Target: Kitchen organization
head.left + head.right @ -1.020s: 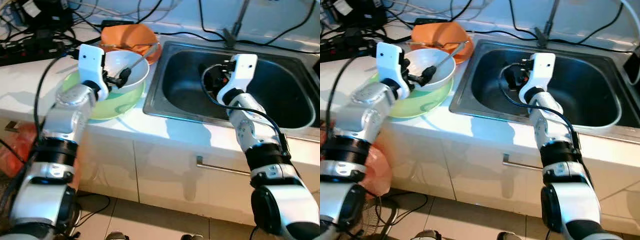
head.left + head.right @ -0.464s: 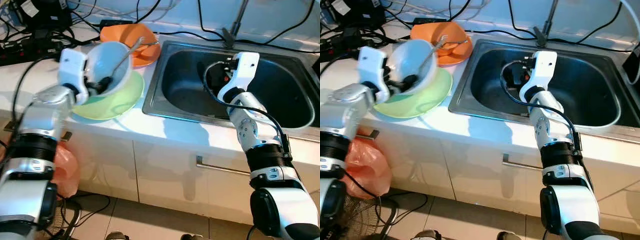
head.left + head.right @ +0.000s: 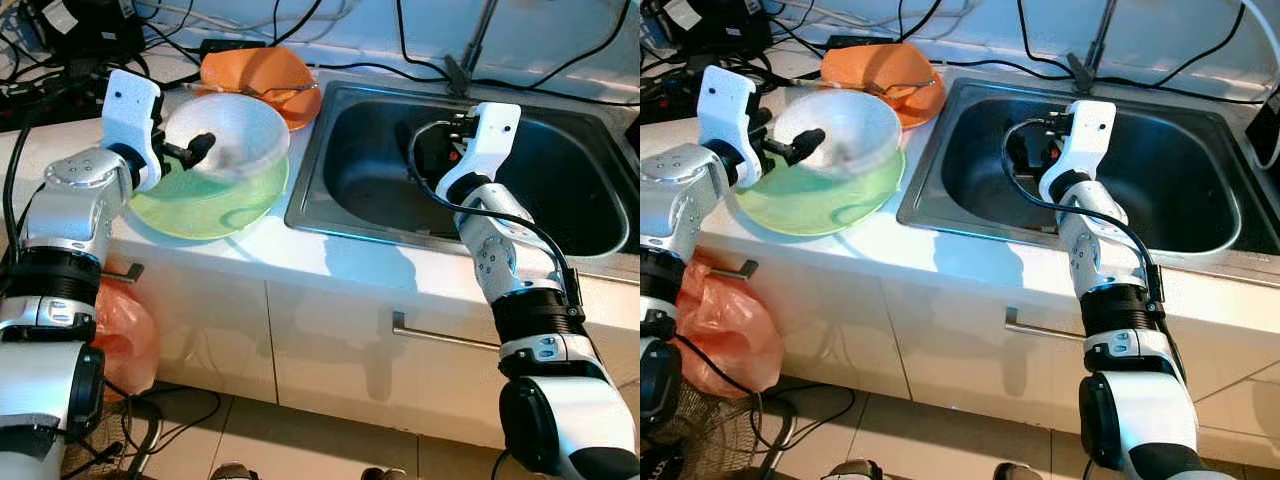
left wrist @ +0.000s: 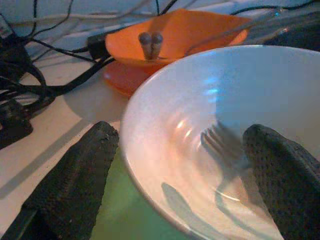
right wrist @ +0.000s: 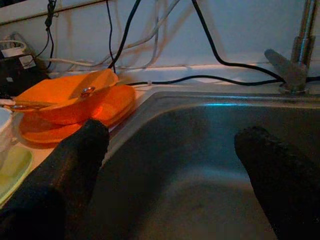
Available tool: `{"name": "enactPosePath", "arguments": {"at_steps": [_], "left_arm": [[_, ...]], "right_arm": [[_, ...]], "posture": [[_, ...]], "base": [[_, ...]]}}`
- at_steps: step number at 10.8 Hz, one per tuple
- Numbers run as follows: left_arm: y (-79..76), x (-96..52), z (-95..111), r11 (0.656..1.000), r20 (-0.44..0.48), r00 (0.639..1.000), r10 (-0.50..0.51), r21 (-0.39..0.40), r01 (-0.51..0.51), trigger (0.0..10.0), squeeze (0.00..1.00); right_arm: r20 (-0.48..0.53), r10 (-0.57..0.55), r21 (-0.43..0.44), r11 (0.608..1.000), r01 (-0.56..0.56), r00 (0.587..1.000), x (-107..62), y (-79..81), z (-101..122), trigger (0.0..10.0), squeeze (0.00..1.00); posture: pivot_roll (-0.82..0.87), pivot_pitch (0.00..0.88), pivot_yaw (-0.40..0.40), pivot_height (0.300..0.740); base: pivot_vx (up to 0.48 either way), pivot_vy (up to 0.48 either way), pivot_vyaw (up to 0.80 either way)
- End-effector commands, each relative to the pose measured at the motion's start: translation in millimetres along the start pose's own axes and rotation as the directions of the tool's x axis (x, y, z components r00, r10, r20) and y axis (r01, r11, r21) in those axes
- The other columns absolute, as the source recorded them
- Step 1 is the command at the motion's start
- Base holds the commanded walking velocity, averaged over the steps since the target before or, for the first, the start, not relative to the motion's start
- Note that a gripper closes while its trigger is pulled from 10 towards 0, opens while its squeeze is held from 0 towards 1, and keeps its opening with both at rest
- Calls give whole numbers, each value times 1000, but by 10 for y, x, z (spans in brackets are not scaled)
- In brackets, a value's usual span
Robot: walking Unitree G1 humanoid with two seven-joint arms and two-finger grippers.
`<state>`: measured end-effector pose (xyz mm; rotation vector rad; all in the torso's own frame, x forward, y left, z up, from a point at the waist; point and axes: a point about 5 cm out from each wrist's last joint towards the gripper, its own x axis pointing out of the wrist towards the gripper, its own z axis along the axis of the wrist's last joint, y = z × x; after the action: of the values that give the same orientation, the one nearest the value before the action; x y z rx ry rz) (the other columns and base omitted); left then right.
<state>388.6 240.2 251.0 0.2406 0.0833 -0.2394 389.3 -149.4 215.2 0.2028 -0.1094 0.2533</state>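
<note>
Left pincer is clamped on the rim of the white bowl, one finger outside the wall and the other inside, holding it over the green plate on the worktop. A fork lies inside the bowl, blurred, its handle hard to trace. At one o'clock from the bowl sit the orange dishes, partly hidden behind its rim; two small rounded ends stick up from them, too unclear to name. Right pincer hangs over the steel sink, fingers spread apart and gripping nothing. No writing can be read anywhere.
</note>
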Motion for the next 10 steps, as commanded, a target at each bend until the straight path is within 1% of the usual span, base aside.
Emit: {"name": "enactPosePath", "arguments": {"at_steps": [1,2,3,4,5,6,7,8,9,10], "left_arm": [[45,-7,79,999,7,1000,-1,33,0,10000,0],[64,-7,116,999,20,1000,7,37,-7,10000,0],[78,-8,165,999,53,998,23,30,-24,10000,0],[91,-16,245,999,124,991,54,-3,-54,10000,0],[103,-59,409,992,276,955,110,-84,-90,10000,0],[77,-102,488,988,363,922,134,-116,-98,10000,0],[22,-131,521,987,425,894,144,-129,-97,10000,0],[-65,-190,582,986,512,844,160,-114,-119,10000,851],[-176,-252,642,985,581,796,169,-124,-118,10000,1000],[-264,-291,673,988,620,769,154,-107,-112,10000,1000]], "right_arm": [[1,-15,8,1000,15,1000,-30,-33,1,10000,902],[1,-14,9,1000,14,1000,-28,-24,0,10000,898],[0,-13,10,1000,13,1000,-29,-18,-3,10000,890],[0,-12,11,1000,12,1000,-29,-13,-6,10000,890],[-1,-11,12,1000,11,1000,-26,-4,-13,10000,882],[1,-10,12,1000,10,1000,-21,5,-13,10000,878],[2,-8,9,1000,8,1000,-21,10,-16,10000,875],[5,-4,6,1000,4,1000,-24,15,-18,10000,882],[9,3,4,1000,-3,1000,-35,18,-12,10000,898],[12,8,1,1000,-8,1000,-46,19,-8,10000,906]], "posture": [[81,95,-13,740],[80,94,-14,740],[81,94,-15,740],[81,94,-16,740],[83,92,-20,740],[86,91,-22,740],[89,89,-27,740],[93,86,-33,740],[95,84,-36,740],[95,81,-38,740]], "base": [[0,0,0],[0,0,0],[0,0,0],[0,0,0],[0,0,0],[0,0,0],[0,0,0],[0,0,0],[0,0,0],[0,0,0]]}}
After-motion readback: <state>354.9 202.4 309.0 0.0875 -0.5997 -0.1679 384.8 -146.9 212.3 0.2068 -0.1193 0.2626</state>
